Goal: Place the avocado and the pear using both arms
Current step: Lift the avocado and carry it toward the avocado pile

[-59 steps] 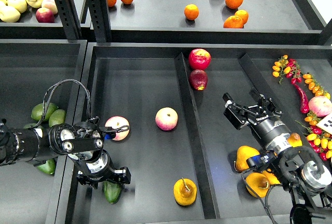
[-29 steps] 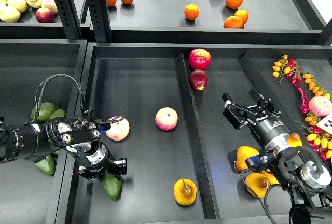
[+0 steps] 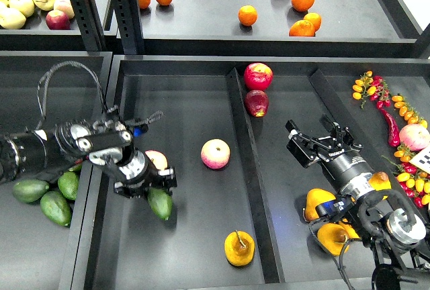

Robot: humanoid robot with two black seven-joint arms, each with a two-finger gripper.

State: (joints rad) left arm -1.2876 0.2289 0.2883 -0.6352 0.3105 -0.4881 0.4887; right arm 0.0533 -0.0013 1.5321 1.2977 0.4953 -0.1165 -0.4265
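My left gripper (image 3: pixel 148 185) is shut on the dark green avocado (image 3: pixel 160 203), which hangs tilted from its fingers just above the floor of the middle tray (image 3: pixel 188 250), left of centre. The yellow-orange pear (image 3: pixel 240 248) with a thin brown stem sits upright on that tray near its front right corner, free of both grippers. My right gripper (image 3: pixel 310 133) is open and empty over the right compartment, well to the right of the pear and behind it.
A pink-cream apple (image 3: pixel 216 154) lies mid-tray; another (image 3: pixel 157 160) is half hidden behind my left gripper. Two red apples (image 3: pixel 258 76) sit by the divider (image 3: pixel 243 149). Loose avocados (image 3: pixel 56 207) lie in the left bin. More pears (image 3: pixel 319 203) lie under my right arm. Oranges (image 3: pixel 248 15) sit on the shelf.
My left gripper has risen and moved right and away with the avocado, from the tray's front left toward its middle. The right arm has barely moved.
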